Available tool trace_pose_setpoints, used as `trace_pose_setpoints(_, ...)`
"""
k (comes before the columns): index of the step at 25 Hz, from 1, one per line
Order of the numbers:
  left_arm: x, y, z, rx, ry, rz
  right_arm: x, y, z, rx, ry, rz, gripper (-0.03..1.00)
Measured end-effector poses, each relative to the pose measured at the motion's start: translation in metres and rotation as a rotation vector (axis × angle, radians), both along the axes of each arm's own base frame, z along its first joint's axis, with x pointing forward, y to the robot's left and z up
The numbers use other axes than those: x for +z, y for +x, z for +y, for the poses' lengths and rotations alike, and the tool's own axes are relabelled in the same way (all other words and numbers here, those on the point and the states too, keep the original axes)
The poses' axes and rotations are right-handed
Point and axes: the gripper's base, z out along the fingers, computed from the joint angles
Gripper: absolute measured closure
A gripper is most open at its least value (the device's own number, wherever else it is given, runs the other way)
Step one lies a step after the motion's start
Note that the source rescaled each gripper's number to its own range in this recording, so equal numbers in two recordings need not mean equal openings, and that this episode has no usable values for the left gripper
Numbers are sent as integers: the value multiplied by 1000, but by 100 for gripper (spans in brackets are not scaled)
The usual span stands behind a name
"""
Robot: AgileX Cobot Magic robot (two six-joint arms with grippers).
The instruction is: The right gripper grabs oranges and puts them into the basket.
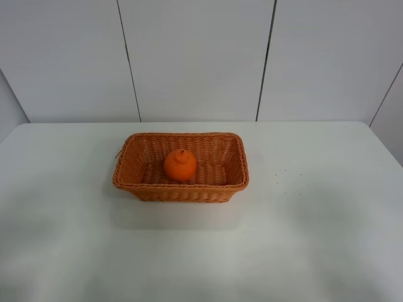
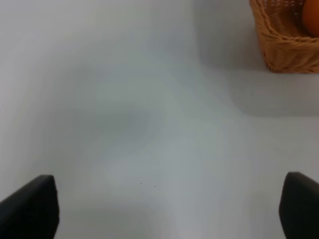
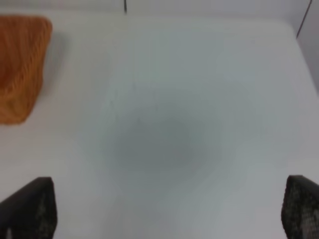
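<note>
Already the orange (image 1: 180, 166) sits inside the basket (image 1: 130, 165), near the middle of its floor and a little toward the front wall, with its knobby neck pointing straight up. The basket rests on the white table (image 1: 315, 239), its long axis running side to side across the high view, parallel to the table's far edge. Neither arm shows in that view. On the left wrist view, the left gripper (image 2: 167, 209) has its two dark fingertips (image 2: 30, 208) spread wide over bare table, with a basket corner and a sliver of orange beyond. The right gripper (image 3: 169, 209) is likewise spread wide and holds nothing, with the basket's end off to one side.
</note>
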Motion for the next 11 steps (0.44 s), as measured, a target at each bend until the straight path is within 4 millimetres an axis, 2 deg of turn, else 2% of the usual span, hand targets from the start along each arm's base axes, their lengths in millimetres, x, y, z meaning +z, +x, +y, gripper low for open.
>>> trace_pose_setpoints(11, 0, 0, 0, 0, 0, 0, 0, -1, 0, -2, -2, -9, -3)
